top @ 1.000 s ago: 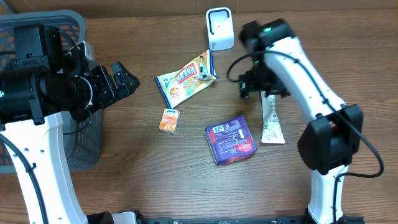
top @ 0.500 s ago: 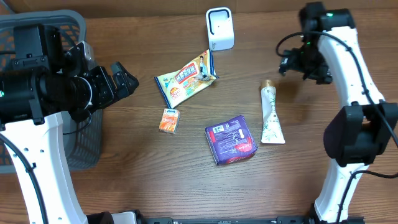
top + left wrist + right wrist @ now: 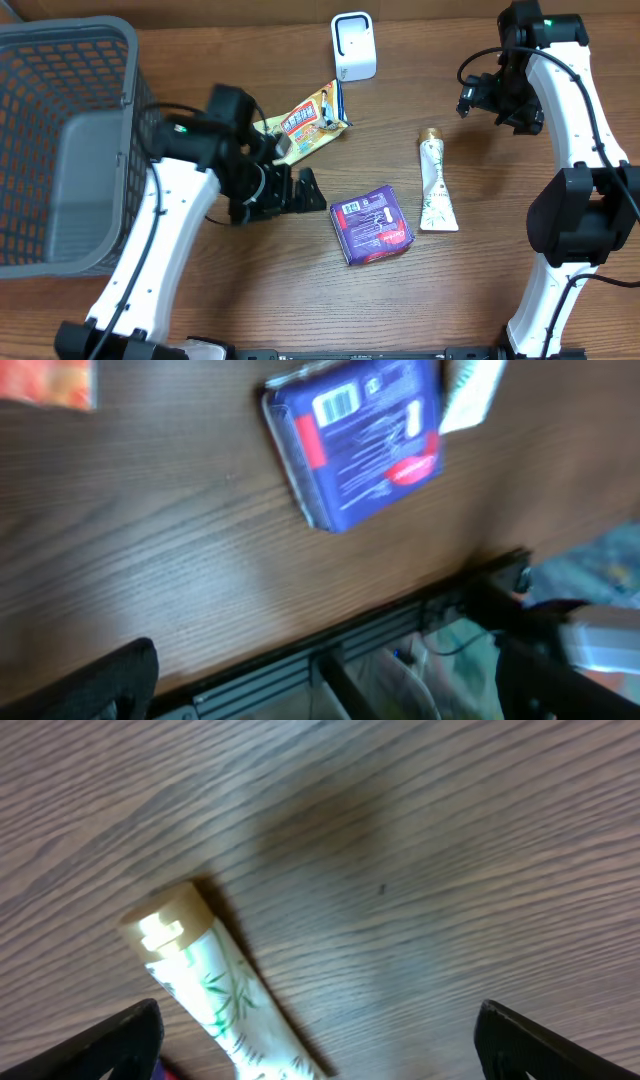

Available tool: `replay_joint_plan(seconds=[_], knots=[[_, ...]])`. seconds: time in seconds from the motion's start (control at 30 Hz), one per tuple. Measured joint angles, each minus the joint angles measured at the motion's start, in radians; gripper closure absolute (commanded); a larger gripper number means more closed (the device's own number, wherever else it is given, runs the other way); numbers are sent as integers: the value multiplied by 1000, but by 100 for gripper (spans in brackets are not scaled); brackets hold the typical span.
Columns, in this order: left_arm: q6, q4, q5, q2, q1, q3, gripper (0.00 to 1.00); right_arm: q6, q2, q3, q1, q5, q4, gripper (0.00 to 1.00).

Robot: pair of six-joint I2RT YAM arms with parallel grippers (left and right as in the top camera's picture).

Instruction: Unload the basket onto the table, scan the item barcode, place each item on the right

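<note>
Past the table's near edge, the left wrist view shows a black rail (image 3: 330,650) with blurred cables (image 3: 440,645) below it. On the brown wood-grain table (image 3: 200,290), the blue packet (image 3: 371,224) lies flat at 5 o'clock from centre, barcode side up. The left gripper (image 3: 312,193) hovers at the packet's 10 o'clock, jaws spread and empty. The white tube (image 3: 436,190) lies at 3 o'clock, its cap toward 12. The grey basket (image 3: 60,80) fills 9 o'clock. Farther off, the snack bag (image 3: 300,125) sits at 11. The right gripper (image 3: 470,97), spread and holding nothing, hangs at 2. The white scanner (image 3: 353,45) stands at 12.
</note>
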Motion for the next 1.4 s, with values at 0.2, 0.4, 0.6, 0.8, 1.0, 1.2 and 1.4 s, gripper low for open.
replay_joint_plan(seconds=[0.2,0.4,0.6,0.8,1.0,1.2,1.4], knots=[[-158,366,27,9,-22,-315,29,0,0,1,0,-75,-16,0],[-407,741,35,6,-36,-506,18,0,0,1,0,-140,-26,0],[-594,1036,23,7,-111,-617,16,0,0,1,0,-154,-43,0],[-717,1133,-47,16,-183,-639,28,0,0,1,5,-156,-61,0],[-802,1166,-87,144,-208,-640,58,0,0,1,8,-162,-89,0],[-842,1233,-16,182,-208,-633,96,0,0,1,9,-185,-145,0],[-812,1201,7,192,-207,-610,96,-16,-63,1,15,-159,-158,0]])
